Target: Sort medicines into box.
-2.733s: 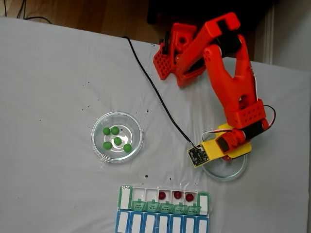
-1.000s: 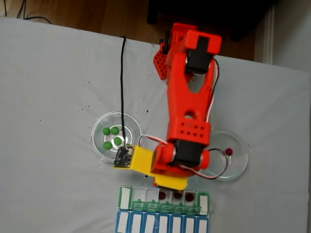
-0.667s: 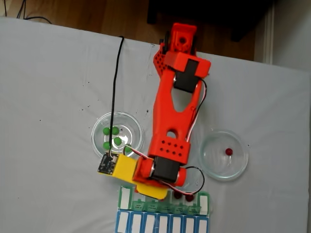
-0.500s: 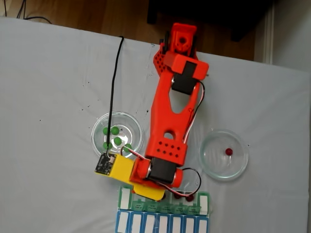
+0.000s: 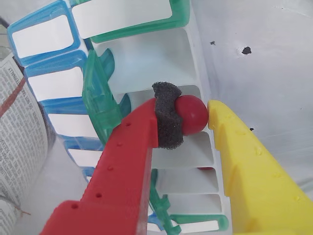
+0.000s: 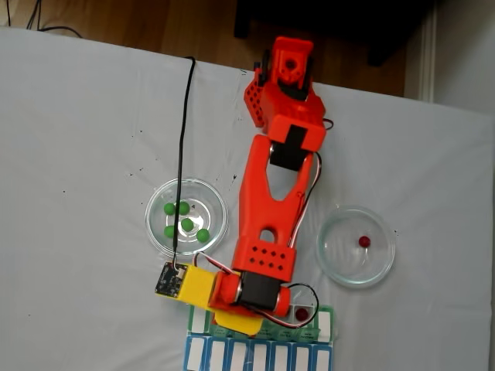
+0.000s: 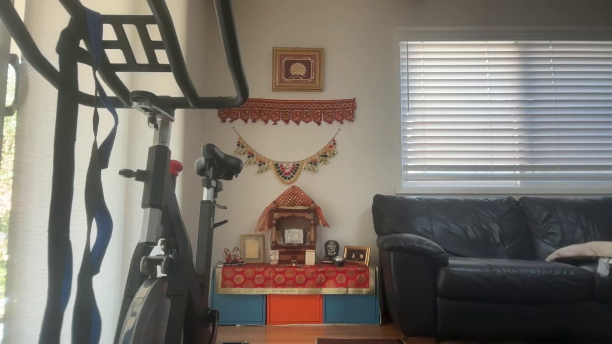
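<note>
In the wrist view my gripper [image 5: 191, 115] is shut on a dark red medicine ball [image 5: 191, 111], pinched between the red finger's dark foam pad [image 5: 168, 122] and the yellow finger [image 5: 234, 147]. It hangs just above an open white compartment of the box [image 5: 142, 63], beside raised green lids. In the fixed view the gripper [image 6: 238, 318] sits over the left part of the box [image 6: 321, 331] at the table's bottom edge. One red ball [image 6: 300, 314] lies in a compartment. Several green balls [image 6: 186, 224] sit in the left glass dish [image 6: 158, 232], and a red ball [image 6: 363, 242] in the right dish [image 6: 340, 270].
A black cable [image 6: 182, 147] runs from the table's far edge past the left dish to the wrist camera. Newspaper [image 5: 19, 122] lies beside the box's blue lids. The other view looks into a room with an exercise bike [image 7: 158, 200] and a sofa [image 7: 492, 258].
The arm swung from the right dish across to the box, carrying a red ball. It then reached farther down over the box's left compartments.
</note>
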Tool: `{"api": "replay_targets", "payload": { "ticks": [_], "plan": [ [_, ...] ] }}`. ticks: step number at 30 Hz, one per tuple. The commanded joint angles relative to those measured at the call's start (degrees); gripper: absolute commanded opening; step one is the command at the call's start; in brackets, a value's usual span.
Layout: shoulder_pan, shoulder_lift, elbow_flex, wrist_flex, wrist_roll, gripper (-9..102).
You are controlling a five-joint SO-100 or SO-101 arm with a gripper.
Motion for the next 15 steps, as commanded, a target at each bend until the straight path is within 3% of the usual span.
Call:
{"api": "replay_targets", "payload": {
  "ticks": [1, 15],
  "plan": [
    [-1.76, 2.99, -5.10, -0.97, -0.53, 1],
    [-3.78, 2.11, -4.04, -5.01, 0.79, 1]
  ]
}}
